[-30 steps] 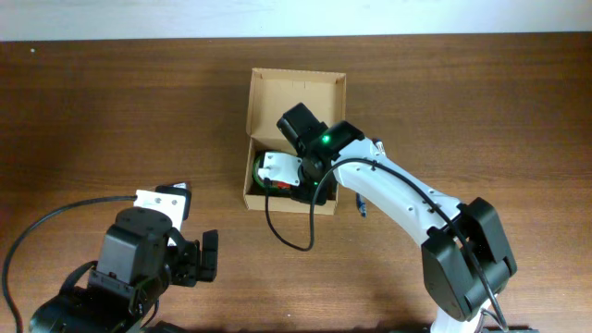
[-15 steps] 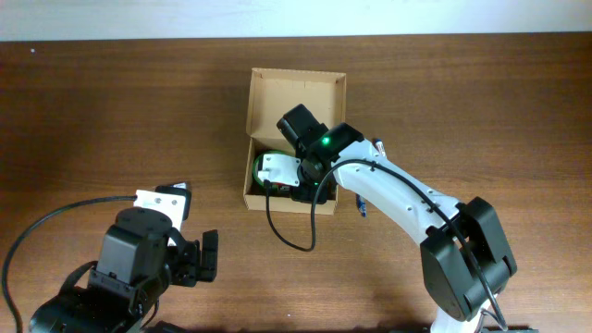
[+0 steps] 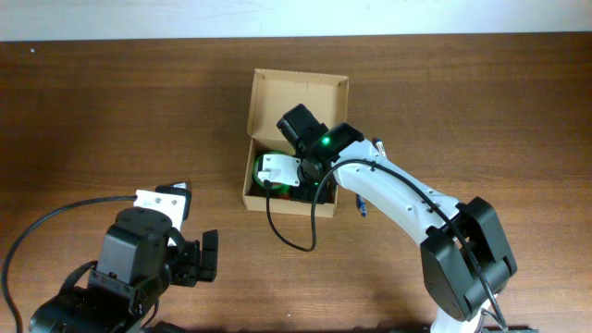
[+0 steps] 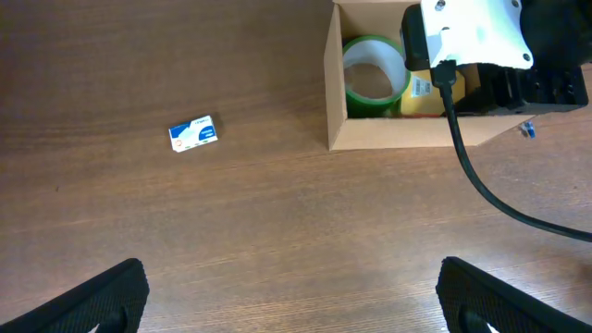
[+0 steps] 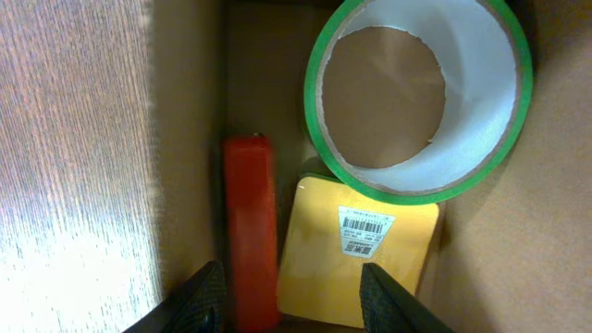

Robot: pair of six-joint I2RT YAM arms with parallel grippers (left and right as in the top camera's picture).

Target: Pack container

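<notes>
Now the right claw (image 5: pixel 296 296) hangs half parted inside the cardboard box (image 3: pixel 296 92), gripping nothing; under it lie a red block (image 5: pixel 250 231) and yellow pack (image 5: pixel 361 259), a green tape roll (image 5: pixel 481 139) just ahead. The left claw (image 4: pixel 296 296) gapes wide and empty, the box well ahead of it

Overhead, my right arm (image 3: pixel 398 190) hides most of the inside of the container (image 3: pixel 296 92), leaving a sliver of green tape roll (image 3: pixel 258 173). A small blue object (image 3: pixel 361 206) beside it, half under my arm, is too small to identify. Print on the blue-and-white packet (image 4: pixel 193 133) is unreadable.
</notes>
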